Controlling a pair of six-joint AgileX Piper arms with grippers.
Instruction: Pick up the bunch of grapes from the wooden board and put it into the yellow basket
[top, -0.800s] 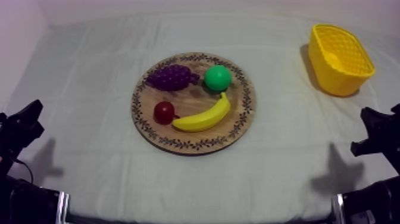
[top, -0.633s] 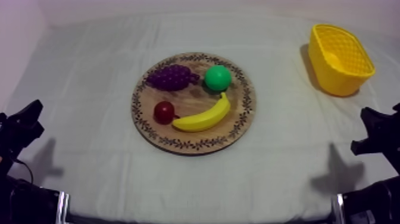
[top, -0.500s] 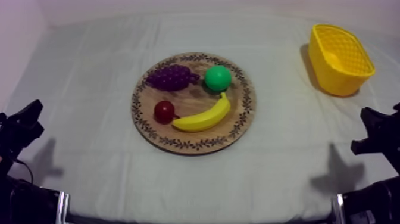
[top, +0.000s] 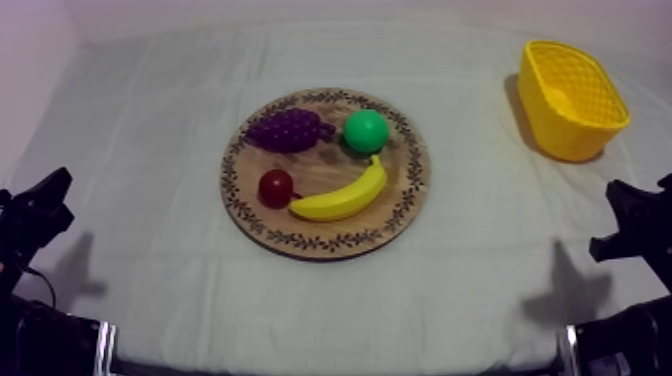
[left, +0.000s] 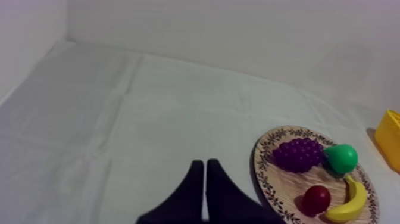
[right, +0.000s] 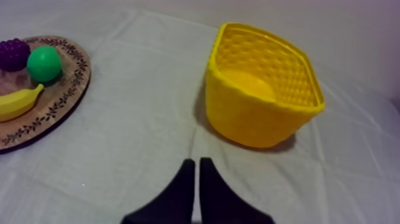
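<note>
The purple bunch of grapes (top: 290, 129) lies at the back left of the round wooden board (top: 300, 243), in the middle of the table. At the far right stands the yellow basket (top: 570, 98), with nothing in it. My left gripper (top: 52, 192) hovers above the table at the left edge, well away from the board. In its wrist view its fingers (left: 205, 162) lie together as a narrow wedge, shut on nothing, with the grapes (left: 297, 154) off to one side. My right gripper (top: 622, 200) hovers above the table at the right. Its fingers (right: 197, 161) are also shut, pointing at the basket (right: 262, 89).
Also on the board are a green pear (top: 366, 131) beside the grapes, a banana (top: 342, 197) and a small red fruit (top: 276, 188). Bare cloth lies between the board and the basket.
</note>
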